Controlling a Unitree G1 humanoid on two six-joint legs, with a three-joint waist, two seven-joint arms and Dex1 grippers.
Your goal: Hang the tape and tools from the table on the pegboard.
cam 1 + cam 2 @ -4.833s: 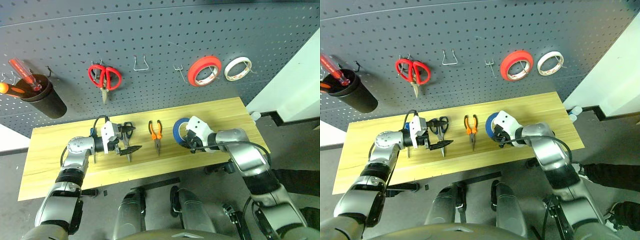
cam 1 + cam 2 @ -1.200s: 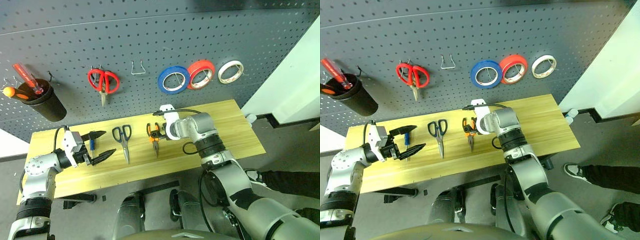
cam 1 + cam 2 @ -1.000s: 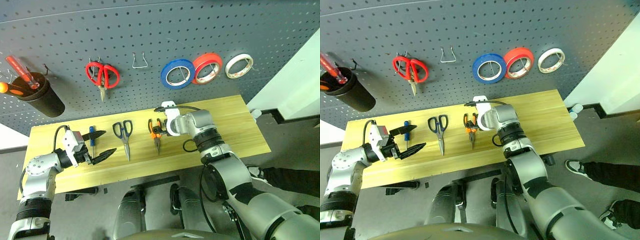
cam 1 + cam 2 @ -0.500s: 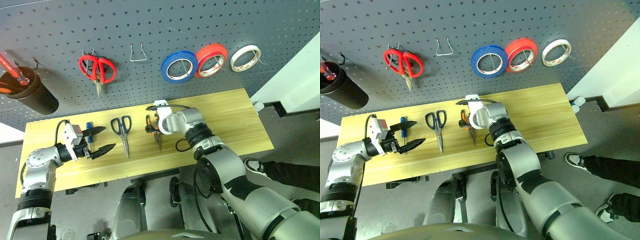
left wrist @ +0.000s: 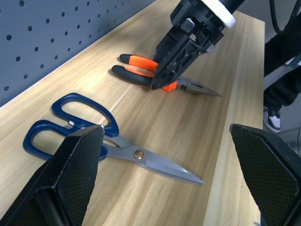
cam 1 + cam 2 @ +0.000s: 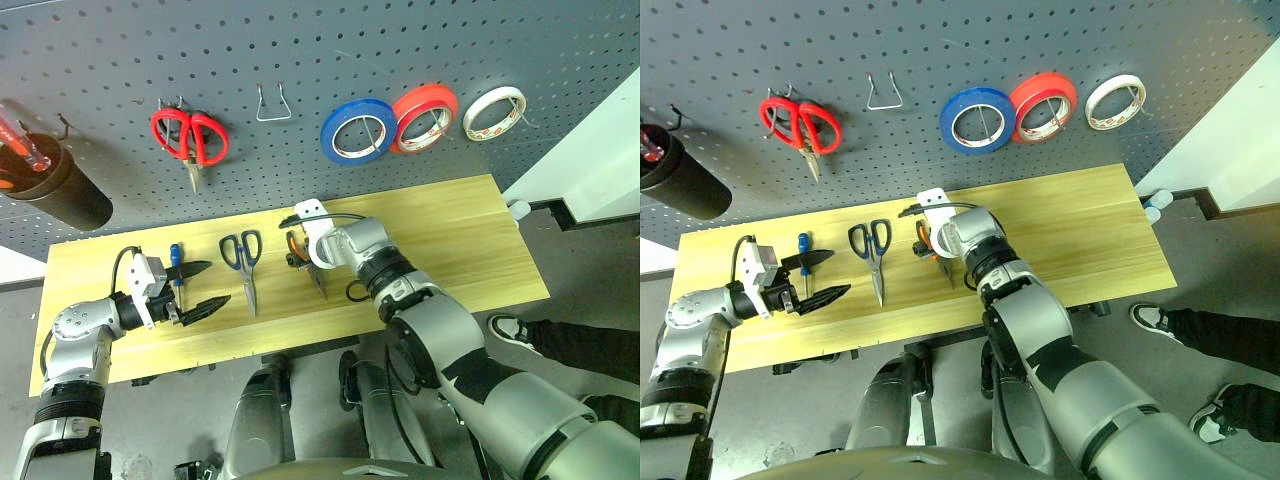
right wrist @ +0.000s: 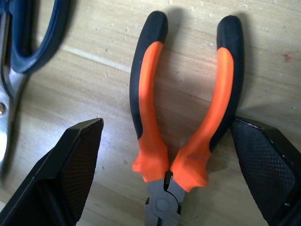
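Observation:
The blue tape (image 6: 357,131) hangs on the pegboard (image 6: 420,40), left of the red roll. On the table (image 6: 460,240) lie a small blue-handled screwdriver (image 6: 176,266), dark-handled scissors (image 6: 243,264) and orange-and-black pliers (image 7: 183,117). My right gripper (image 7: 164,141) points down at the pliers, open, with one finger on each side of the two handles near the pivot. My left gripper (image 6: 205,286) hovers open at the table's left end, beside the screwdriver, with nothing between its fingers (image 5: 75,174).
Red-handled scissors (image 6: 190,135), an empty wire hook (image 6: 273,104), a red roll (image 6: 425,105) and a white roll (image 6: 495,100) are on the pegboard. A black cup (image 6: 55,190) with red-handled screwdrivers hangs at far left. A white wall (image 6: 600,130) stands at right.
The blue tape, on the table in the oldest frames, now hangs on the pegboard. My right gripper has edged left and rolled over the pliers' handles. The camera has tilted down.

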